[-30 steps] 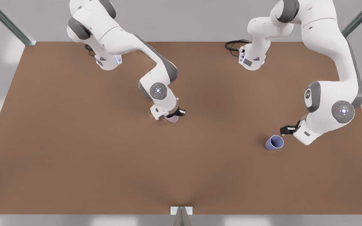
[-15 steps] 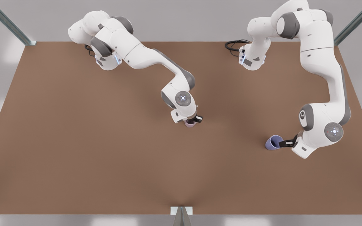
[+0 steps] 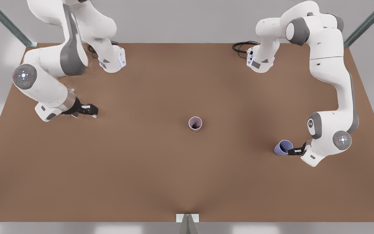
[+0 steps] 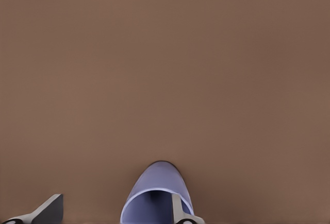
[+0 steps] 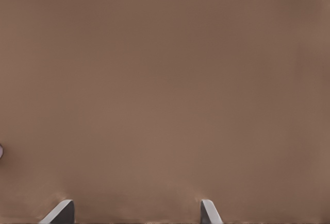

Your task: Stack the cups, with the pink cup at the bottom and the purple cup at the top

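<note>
The pink cup (image 3: 195,123) stands upright and alone at the middle of the brown table (image 3: 141,169), its mouth up. Far off at the front view's left, my right gripper (image 3: 89,111) (image 5: 135,214) hangs open over bare table with nothing between its fingers. The purple cup (image 3: 282,147) (image 4: 154,195) stands upright at the front view's right, its mouth up under my left gripper (image 3: 294,151) (image 4: 116,214). That gripper is open and astride the cup's rim: one of its fingers (image 4: 178,209) is inside the mouth, the other outside.
Both arm bases (image 3: 110,60) (image 3: 260,61) sit at the table's far edge, with a black cable (image 3: 242,47) by the one at the front view's right. A small metal bracket (image 3: 187,218) stands at the middle of the near edge.
My right gripper has let go of the pink cup at the table's middle and swung far to the front view's left. My left gripper has closed in on the purple cup's mouth.
</note>
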You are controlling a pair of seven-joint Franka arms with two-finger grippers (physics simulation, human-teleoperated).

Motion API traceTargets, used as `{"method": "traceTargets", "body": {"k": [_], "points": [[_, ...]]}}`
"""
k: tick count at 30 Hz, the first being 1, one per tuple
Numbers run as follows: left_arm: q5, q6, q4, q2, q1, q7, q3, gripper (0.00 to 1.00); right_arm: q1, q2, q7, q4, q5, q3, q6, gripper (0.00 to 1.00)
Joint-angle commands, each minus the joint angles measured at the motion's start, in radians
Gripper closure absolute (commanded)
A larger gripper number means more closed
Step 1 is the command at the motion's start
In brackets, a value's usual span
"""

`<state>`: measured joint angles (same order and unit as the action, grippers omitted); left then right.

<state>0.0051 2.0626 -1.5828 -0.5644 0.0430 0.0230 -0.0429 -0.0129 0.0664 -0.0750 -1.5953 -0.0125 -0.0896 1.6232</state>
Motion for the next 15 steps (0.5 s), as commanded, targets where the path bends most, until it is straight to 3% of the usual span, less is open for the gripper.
{"method": "traceTargets", "body": {"k": [1,4,7,11,15], "points": [[0.0,-0.002,0.0,0.0,0.0,0.0,0.0,0.0,0.028,-0.011,0.055,0.001,0.034,0.025,0.0,0.0],[0.0,0.046,-0.095,0.028,-0.002,-0.008,-0.002,0.0,0.025,-0.036,0.152,0.035,0.057,0.123,-0.016,0.0],[0.0,0.079,-0.134,0.038,-0.002,-0.017,-0.009,0.0,0.025,-0.011,0.138,0.038,0.055,0.125,-0.017,0.0],[0.0,0.085,-0.137,0.031,-0.002,-0.02,-0.009,0.0,0.017,0.128,0.126,0.239,0.034,0.143,-0.066,0.0],[-0.03,0.093,-0.157,0.014,0.0,-0.02,-0.009,0.02,0.016,0.136,0.124,0.252,0.031,0.145,-0.057,0.0]]}}
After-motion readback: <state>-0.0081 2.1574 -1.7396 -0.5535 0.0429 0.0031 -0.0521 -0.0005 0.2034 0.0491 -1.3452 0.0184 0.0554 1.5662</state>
